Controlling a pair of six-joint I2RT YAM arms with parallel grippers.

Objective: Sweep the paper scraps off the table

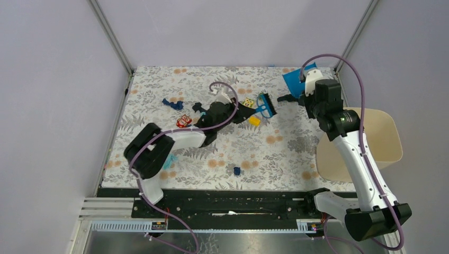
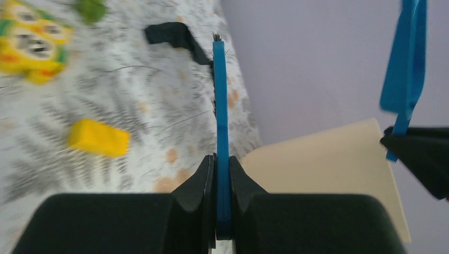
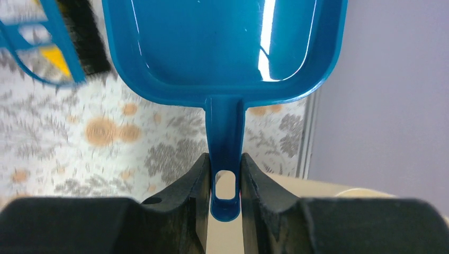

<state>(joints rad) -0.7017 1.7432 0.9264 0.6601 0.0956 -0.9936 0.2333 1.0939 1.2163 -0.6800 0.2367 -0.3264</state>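
My left gripper (image 1: 244,113) (image 2: 222,172) is shut on the handle of a blue hand brush (image 1: 264,104) (image 2: 219,100), held edge-on over the middle of the flowered table (image 1: 275,153). My right gripper (image 1: 290,98) (image 3: 225,177) is shut on the handle of the blue dustpan (image 1: 293,80) (image 3: 222,42), which hangs in the air at the far right, apart from the brush. Dark blue paper scraps lie at the far left (image 1: 172,103) and near the front edge (image 1: 236,170). A cyan scrap (image 1: 171,160) lies by the left arm. A green scrap (image 2: 90,8) shows in the left wrist view.
A yellow block (image 1: 254,120) (image 2: 99,138) lies just under the brush. A yellow patterned toy (image 1: 248,102) (image 2: 32,42) and a red one (image 1: 183,121) sit near the left arm. A beige bin (image 1: 370,143) stands on the table at its right edge.
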